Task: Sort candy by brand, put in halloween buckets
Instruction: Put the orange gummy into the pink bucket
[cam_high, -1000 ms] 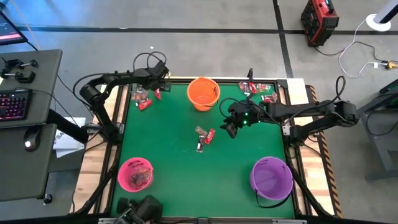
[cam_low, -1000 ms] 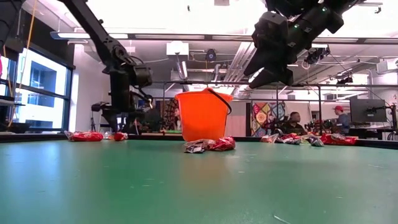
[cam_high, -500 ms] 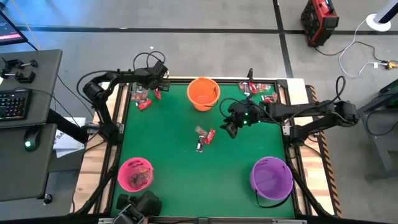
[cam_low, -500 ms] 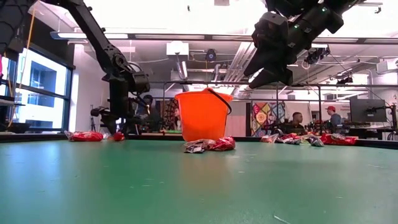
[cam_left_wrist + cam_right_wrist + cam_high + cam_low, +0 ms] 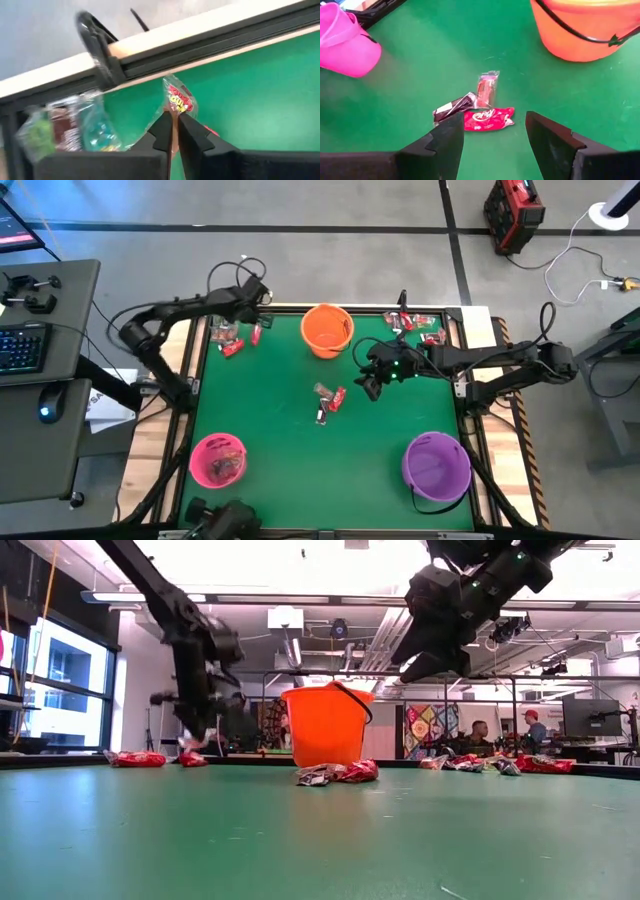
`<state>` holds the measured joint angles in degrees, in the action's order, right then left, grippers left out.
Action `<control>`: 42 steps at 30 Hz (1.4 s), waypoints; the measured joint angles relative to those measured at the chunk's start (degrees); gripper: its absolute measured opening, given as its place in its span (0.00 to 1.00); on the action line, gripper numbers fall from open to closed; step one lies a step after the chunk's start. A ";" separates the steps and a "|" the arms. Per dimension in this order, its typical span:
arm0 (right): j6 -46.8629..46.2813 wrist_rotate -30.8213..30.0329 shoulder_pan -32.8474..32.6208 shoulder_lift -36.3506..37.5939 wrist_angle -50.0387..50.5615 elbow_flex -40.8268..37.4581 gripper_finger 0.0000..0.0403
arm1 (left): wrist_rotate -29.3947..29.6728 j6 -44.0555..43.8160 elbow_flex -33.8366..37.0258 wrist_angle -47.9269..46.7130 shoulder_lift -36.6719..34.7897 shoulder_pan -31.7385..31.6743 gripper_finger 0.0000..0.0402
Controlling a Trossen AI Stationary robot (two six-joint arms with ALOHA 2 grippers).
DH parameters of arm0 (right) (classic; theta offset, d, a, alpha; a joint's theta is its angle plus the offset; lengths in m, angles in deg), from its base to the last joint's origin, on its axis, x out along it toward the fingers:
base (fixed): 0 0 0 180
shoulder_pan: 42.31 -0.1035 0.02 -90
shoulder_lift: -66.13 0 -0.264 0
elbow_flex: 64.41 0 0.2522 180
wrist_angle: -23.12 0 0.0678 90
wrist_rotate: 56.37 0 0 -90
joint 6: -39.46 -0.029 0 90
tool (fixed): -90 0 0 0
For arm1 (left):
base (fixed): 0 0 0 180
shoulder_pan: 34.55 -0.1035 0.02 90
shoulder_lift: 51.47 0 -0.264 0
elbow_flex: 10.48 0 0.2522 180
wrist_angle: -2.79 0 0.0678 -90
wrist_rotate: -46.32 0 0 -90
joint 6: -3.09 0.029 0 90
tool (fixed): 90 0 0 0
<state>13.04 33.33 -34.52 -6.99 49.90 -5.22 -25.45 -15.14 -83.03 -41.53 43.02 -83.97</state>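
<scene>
Where the green table (image 5: 290,430) ends, the low view looks into a workshop with ceiling lights, windows, monitors and seated people (image 5: 478,737). The left gripper (image 5: 171,131), above the far left corner, is clenched on a red-and-yellow wrapped candy (image 5: 179,98); beside it lie more candies (image 5: 230,340). The right gripper (image 5: 492,134) hovers released over three pieces: a red bar (image 5: 488,118), a dark bar (image 5: 454,106) and a clear-wrapped one (image 5: 486,88). The orange bucket (image 5: 326,329) stands just beyond it, between the two grippers. The pink bucket (image 5: 217,460) and purple bucket (image 5: 436,463) sit well apart at the near corners. Further candy (image 5: 418,326) lies behind the right gripper.
</scene>
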 joint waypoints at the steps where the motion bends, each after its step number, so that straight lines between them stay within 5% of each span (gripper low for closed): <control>1: 0.50 -0.61 0.00 0.00 0.00 0.00 0.51 | -0.07 0.48 0.00 -1.00 -2.14 0.61 0.01; 9: 2.31 -3.18 1.31 0.00 0.01 0.02 0.51 | -11.84 -1.30 -0.11 -17.67 -22.90 12.28 0.00; 15: 5.84 -3.14 2.58 0.00 0.02 0.02 0.51 | -26.51 -14.51 -0.09 -36.29 -35.48 32.07 0.00; 20: 7.01 -2.71 3.59 0.00 0.02 0.02 0.51 | -39.37 -32.27 -0.09 -39.10 -41.17 50.24 0.00; 29: 7.00 -2.56 3.87 0.00 0.15 0.02 0.51 | -43.52 -52.14 -0.07 -35.18 -35.99 75.66 0.01; 34: 7.00 -2.54 3.87 0.00 0.46 0.02 0.51 | -43.60 -54.63 -0.07 -28.24 -30.33 79.29 0.10; 42: 6.96 1.20 3.87 0.00 0.40 0.38 0.51 | -48.55 -51.69 -0.04 -26.81 -25.44 79.14 0.39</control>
<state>20.01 34.53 -30.65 -6.99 50.30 -4.84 -74.01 -66.84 -83.07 -68.34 17.58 -4.82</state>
